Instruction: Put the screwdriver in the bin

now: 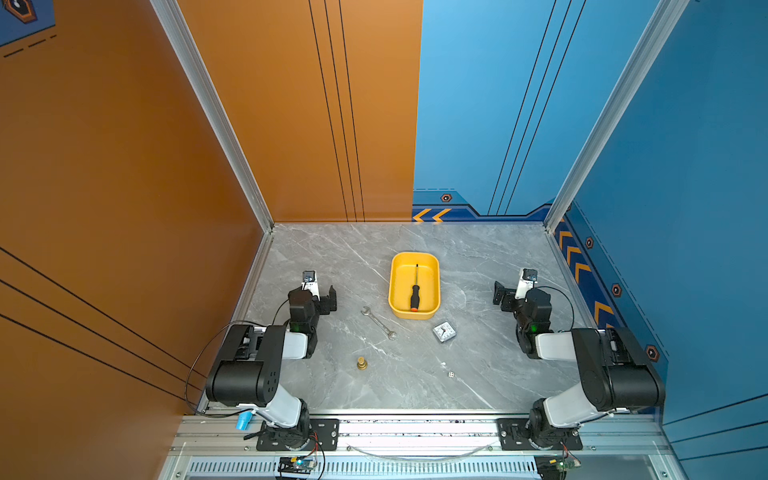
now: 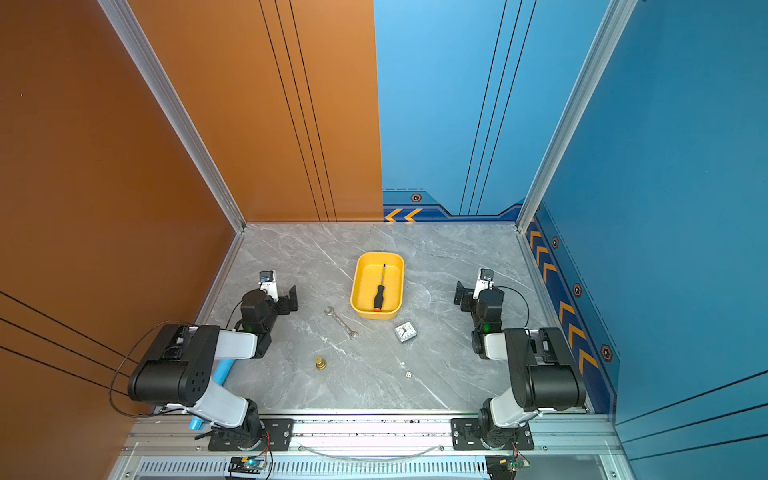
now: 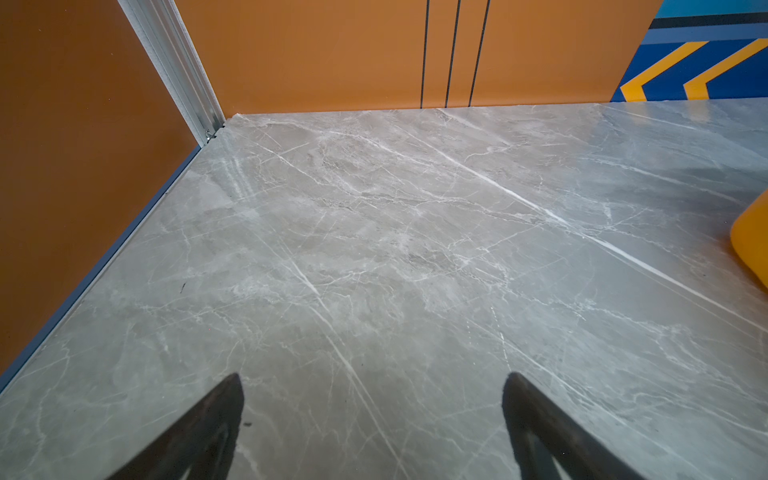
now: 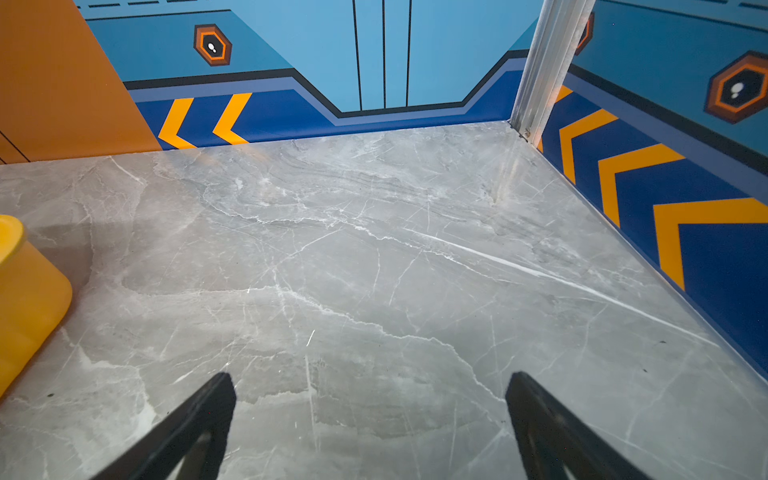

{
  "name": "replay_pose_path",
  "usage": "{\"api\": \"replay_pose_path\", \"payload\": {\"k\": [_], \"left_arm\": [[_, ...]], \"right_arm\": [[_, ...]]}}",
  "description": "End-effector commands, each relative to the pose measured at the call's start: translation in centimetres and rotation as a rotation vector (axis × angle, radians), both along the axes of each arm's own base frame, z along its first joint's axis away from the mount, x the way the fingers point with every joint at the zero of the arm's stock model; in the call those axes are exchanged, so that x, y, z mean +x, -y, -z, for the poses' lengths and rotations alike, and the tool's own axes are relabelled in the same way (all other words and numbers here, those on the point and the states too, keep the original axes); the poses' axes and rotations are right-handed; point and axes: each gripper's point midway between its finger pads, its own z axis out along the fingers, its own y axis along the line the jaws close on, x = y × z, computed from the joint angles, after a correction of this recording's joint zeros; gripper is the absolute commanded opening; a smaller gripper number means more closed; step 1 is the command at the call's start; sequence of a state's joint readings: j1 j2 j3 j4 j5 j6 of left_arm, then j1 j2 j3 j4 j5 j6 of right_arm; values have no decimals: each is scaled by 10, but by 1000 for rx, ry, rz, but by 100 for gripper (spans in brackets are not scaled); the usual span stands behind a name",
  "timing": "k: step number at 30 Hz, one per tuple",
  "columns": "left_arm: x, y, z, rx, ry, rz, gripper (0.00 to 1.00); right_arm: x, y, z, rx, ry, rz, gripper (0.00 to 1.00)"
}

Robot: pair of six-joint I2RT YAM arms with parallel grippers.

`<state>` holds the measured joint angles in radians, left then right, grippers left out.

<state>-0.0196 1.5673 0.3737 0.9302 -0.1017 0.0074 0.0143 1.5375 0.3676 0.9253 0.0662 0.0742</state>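
Note:
In both top views the screwdriver (image 1: 414, 291) (image 2: 380, 291) lies inside the yellow bin (image 1: 413, 314) (image 2: 376, 314) at the table's middle, orange-red cap toward the front and shaft pointing to the back wall. My left gripper (image 1: 328, 299) (image 2: 291, 299) rests open to the left of the bin, well apart from it. My right gripper (image 1: 500, 295) (image 2: 460, 296) rests open to the bin's right. In the wrist views the left gripper (image 3: 374, 376) and the right gripper (image 4: 370, 375) show spread jaws over bare marble. Only a corner of the bin (image 3: 752, 245) (image 4: 29, 299) appears there.
A silver wrench (image 1: 379, 323) (image 2: 341, 323) lies front-left of the bin. A small square clock (image 1: 444, 332) (image 2: 405, 332) sits in front of it to the right. Nearer the front are a brass weight (image 1: 362, 363) (image 2: 320, 363) and a white die (image 1: 451, 374) (image 2: 409, 374). Walls enclose three sides.

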Motion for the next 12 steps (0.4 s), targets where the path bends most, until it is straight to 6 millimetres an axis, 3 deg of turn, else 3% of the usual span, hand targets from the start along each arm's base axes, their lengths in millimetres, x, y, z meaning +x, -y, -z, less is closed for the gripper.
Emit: {"api": "replay_pose_path", "payload": {"k": [1, 12], "left_arm": [[1, -3, -2, -6, 3, -11, 98], [1, -3, -2, -6, 3, -10, 98]], "right_arm": [[0, 2, 5, -20, -22, 12, 100], [0, 3, 5, -17, -22, 12, 100]]}}
